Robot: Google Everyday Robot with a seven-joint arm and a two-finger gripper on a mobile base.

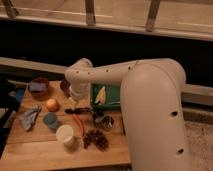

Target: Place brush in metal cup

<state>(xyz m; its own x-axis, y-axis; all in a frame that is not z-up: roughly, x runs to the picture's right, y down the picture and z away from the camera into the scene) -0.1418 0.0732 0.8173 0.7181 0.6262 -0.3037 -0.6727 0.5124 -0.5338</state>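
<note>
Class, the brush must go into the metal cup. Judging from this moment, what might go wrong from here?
1. The gripper hangs open just above the brush, which lies flat on the table; its thin handle may slip from the grasp.
2. The metal cup is small, with a red chilli and a pine cone close by, so the brush might miss it or tip it.

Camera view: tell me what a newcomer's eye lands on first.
The bulky white arm fills the picture's right side, reaching left over the wooden table. Its pincer hangs just above the black brush, which lies left of the shiny metal cup near the table's middle.
</note>
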